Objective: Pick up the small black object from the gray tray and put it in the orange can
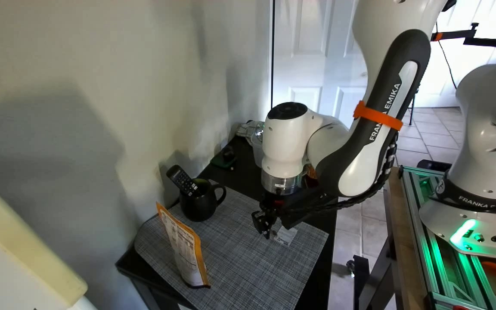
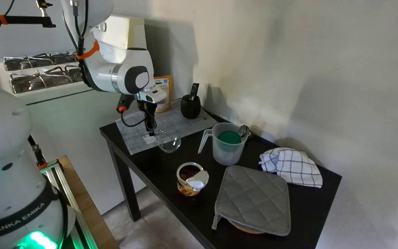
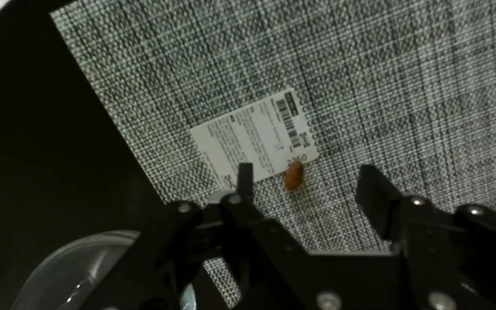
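Observation:
The gray tray [image 1: 239, 262] is a flat woven mat on the black table; it also shows in an exterior view [image 2: 181, 121] and in the wrist view [image 3: 403, 107]. The small object [image 3: 294, 175] looks reddish-brown and oval. It lies on the mat at the edge of a white label [image 3: 254, 135]; I cannot make it out in either exterior view. My gripper [image 3: 308, 185] is open and empty, low over the mat, its fingers on either side of the object in the wrist view. The orange can [image 2: 185, 190] stands open on the table with its foil lid peeled back.
A clear glass [image 2: 169, 142] stands close to the gripper, between mat and can. A measuring jug [image 2: 225, 155], gray pot holder [image 2: 254, 200] and checkered cloth [image 2: 297, 167] are on the table. A black mug [image 1: 198, 206] and pouch [image 1: 183, 249] stand on the mat.

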### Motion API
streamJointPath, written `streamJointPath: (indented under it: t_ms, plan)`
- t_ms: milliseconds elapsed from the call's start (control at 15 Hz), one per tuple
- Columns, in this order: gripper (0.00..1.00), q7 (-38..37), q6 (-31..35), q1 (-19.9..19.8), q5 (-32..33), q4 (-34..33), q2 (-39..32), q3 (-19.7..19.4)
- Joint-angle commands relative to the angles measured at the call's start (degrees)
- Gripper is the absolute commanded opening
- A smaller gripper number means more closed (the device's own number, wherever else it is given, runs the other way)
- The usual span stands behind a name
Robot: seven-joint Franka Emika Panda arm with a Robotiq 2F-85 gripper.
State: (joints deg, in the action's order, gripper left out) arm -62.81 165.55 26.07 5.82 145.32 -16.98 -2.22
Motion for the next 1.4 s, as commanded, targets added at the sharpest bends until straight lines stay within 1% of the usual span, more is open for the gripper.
streamJointPath:
  t_ms: [0,133,200,333,400,467,533,600,667,733,800,933,1000,1067,1133,1267,1333]
  plan:
    - [0.56,-7.74,5.33,4.14,1.87,-1.18,-3.84,-4.19]
    - [0.56,-8.04,5.55,6.57,1.62,-1.93,-5.25,-6.61]
    - [0.51,-8.3,5.5,7.62,1.37,-2.34,-5.96,-7.53]
    - [0.5,-9.14,5.24,9.54,0.87,-2.75,-6.81,-8.89]
    - [0.46,-9.45,5.02,10.34,0.86,-2.89,-6.65,-9.49]
    - [0.49,-9.61,4.99,11.16,0.83,-2.71,-6.56,-10.0]
    - [0.48,-9.61,4.87,11.81,0.76,-2.67,-6.45,-10.44]
    - [0.52,-9.59,4.79,12.4,0.67,-2.6,-6.42,-10.83]
    - [0.51,-9.71,4.52,13.09,0.7,-2.48,-6.19,-11.34]
    - [0.58,-9.73,4.21,13.62,0.65,-2.47,-6.27,-11.68]
    - [0.57,-9.75,3.9,14.17,0.64,-2.55,-6.28,-12.04]
    - [0.63,-9.88,3.68,15.24,0.65,-2.36,-6.07,-12.76]
    - [0.52,-9.89,3.56,15.53,0.49,-2.49,-6.21,-12.91]
    - [0.51,-10.73,3.41,16.04,0.51,-2.49,-6.27,-13.26]
    - [0.36,-11.58,3.15,16.34,0.56,-2.71,-6.38,-13.45]
    - [0.18,-13.25,2.85,16.86,0.75,-2.81,-6.4,-13.78]
    - [0.11,-13.95,2.45,17.1,0.94,-2.9,-6.33,-13.96]
